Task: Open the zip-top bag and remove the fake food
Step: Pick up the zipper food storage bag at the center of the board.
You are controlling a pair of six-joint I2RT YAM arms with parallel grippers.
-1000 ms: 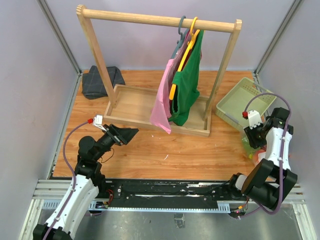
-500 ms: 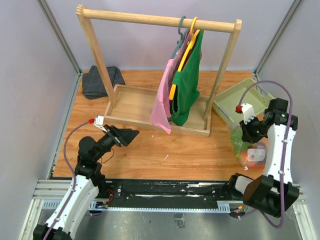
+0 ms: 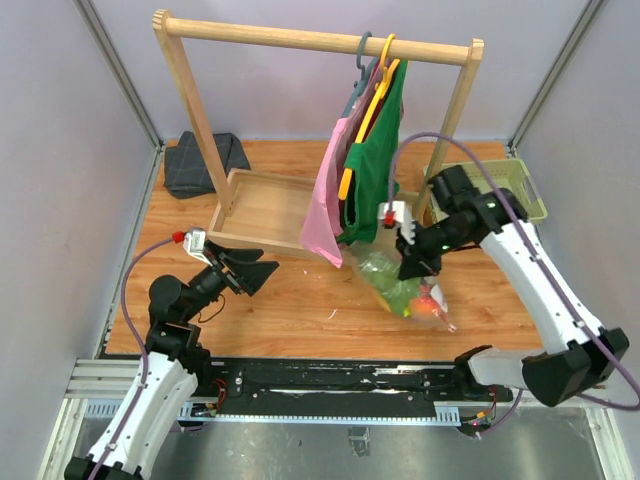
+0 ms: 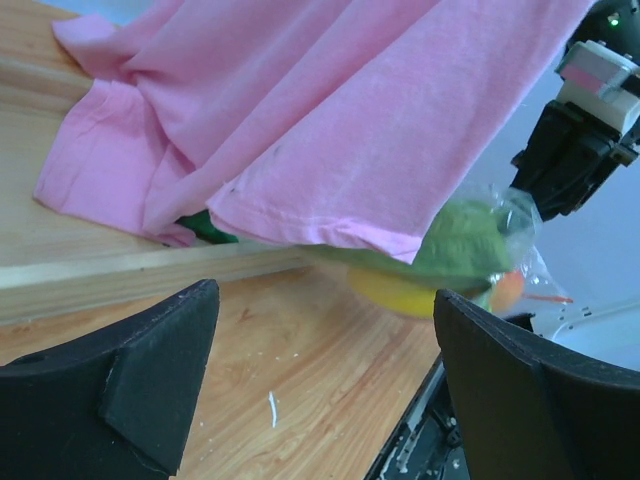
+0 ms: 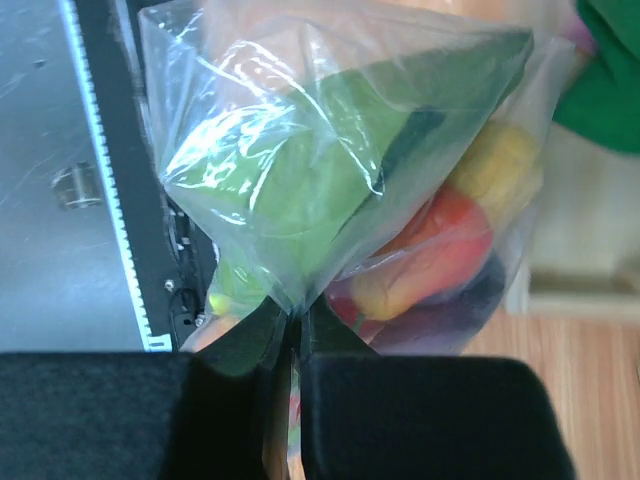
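The zip-top bag is clear crinkly plastic and hangs just above the table, right of centre. My right gripper is shut on a pinched fold of the zip-top bag. Inside shows the fake food: a green leafy piece, a yellow fruit, red-orange pieces and a purple one. The zip strip is not in view. My left gripper stands open at the left, apart from the bag. In the left wrist view the left gripper holds nothing, and the bag hangs beyond it, partly behind the pink garment.
A wooden clothes rack stands mid-table with a pink garment and a green one hanging close behind the bag. A pale green basket sits at the back right. A dark folded cloth lies at the back left.
My right gripper closed on the bag at the table's right edge, lifted it and carried it left toward the middle. The left gripper shifted only slightly.
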